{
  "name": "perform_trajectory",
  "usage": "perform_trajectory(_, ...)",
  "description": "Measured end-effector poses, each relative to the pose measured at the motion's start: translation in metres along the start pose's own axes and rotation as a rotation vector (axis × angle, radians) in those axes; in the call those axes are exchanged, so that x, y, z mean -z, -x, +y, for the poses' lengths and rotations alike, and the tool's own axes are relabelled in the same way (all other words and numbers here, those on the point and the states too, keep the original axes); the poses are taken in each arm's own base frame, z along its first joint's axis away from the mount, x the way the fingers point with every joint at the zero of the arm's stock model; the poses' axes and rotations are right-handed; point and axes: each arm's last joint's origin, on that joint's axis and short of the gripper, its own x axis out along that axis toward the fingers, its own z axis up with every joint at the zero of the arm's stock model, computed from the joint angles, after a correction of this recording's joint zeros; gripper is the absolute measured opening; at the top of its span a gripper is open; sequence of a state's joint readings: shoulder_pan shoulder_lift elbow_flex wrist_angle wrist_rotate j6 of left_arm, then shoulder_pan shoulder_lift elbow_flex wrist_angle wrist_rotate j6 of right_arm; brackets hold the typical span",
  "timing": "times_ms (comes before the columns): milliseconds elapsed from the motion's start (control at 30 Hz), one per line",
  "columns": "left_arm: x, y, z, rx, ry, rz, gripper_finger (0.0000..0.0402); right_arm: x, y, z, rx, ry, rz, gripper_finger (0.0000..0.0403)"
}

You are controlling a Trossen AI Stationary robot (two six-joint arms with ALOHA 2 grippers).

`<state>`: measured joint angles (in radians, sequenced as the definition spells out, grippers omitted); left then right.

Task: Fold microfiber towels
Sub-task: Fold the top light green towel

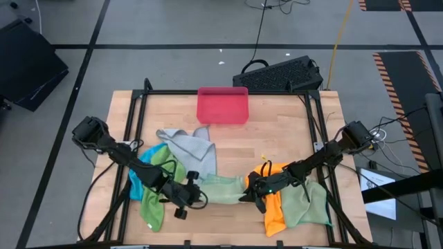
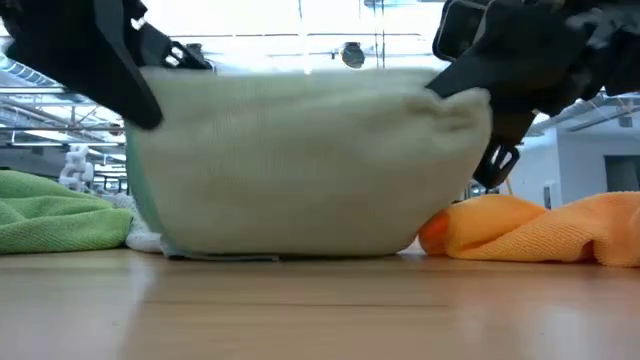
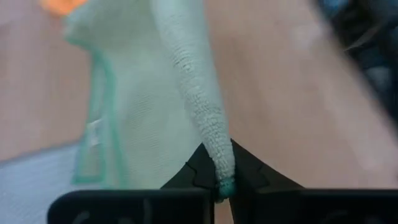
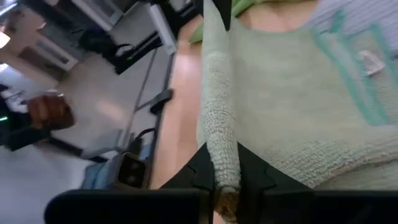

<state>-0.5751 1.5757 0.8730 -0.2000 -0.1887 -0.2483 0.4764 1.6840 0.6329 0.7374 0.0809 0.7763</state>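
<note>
A pale green microfiber towel [image 1: 221, 188] with a teal hem hangs stretched between my two grippers over the table's near middle. My left gripper [image 1: 199, 196] is shut on its left end and my right gripper [image 1: 248, 191] on its right end. In the low view the towel's lower part [image 2: 290, 245] rests on the table. Other towels lie loose: grey [image 1: 190, 145], blue [image 1: 142, 176] and bright green [image 1: 156, 200] under the left arm, orange [image 1: 273, 207] and light green [image 1: 308, 204] under the right arm. My left gripper pinches the towel's bunched upper edge [image 3: 219, 163] between its two fingers, at the teal-hemmed corner. The fingers slant down at it from the table's left. The cloth runs away from them as a raised ridge, and the rest hangs below. My right gripper pinches the towel's gathered upper edge [image 4: 222, 163] at its right end between its two fingers, coming nearly level from the table's right. The edge runs as a rolled ridge away from the fingers toward the other gripper, and the body of the towel hangs beside it.
A rigid pink-red tray [image 1: 223, 105] stands at the table's far middle. A black bag or case lies beyond the far edge, right of the tray. Bare wood shows between the tray and the held towel and along the near edge.
</note>
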Motion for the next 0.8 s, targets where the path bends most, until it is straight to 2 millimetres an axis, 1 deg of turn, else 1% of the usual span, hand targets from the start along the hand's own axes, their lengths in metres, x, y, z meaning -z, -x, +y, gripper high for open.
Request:
perform_trajectory(133,0.008,-0.001,0.019,-0.16,0.041,0.086,0.0011,-0.008,0.0,-0.012,0.089,0.021,-0.049,0.0023)
perform_trajectory(200,0.009,-0.002,0.028,-0.199,0.06,0.116,0.0015,-0.012,0.0,-0.02,0.138,0.023,-0.059,0.0023)
perform_trajectory(300,0.009,-0.003,0.039,-0.199,0.062,0.137,0.0032,-0.017,0.0,-0.033,0.203,0.005,-0.04,0.0023)
perform_trajectory(400,0.008,-0.005,0.043,-0.143,0.064,0.142,0.0035,-0.02,0.0,-0.037,0.157,-0.001,-0.001,0.0023)
perform_trajectory(500,0.006,-0.005,0.038,-0.049,0.051,0.135,0.0021,-0.018,0.0,-0.031,0.056,0.003,0.05,0.0023)
perform_trajectory(567,0.003,-0.004,0.028,0.051,0.008,0.107,0.0011,-0.017,-0.001,-0.025,-0.013,0.008,0.071,0.0023)
perform_trajectory(667,-0.003,-0.003,0.012,0.165,-0.045,0.034,0.0014,-0.016,0.0,-0.013,-0.117,0.028,0.066,0.0023)
perform_trajectory(733,-0.004,0.0,0.005,0.166,-0.058,0.006,0.0024,-0.015,0.0,-0.006,-0.157,0.041,0.041,0.0023)
perform_trajectory(800,-0.002,0.006,0.003,0.108,-0.048,0.011,0.003,-0.013,0.0,0.0,-0.152,0.047,0.005,0.0023)
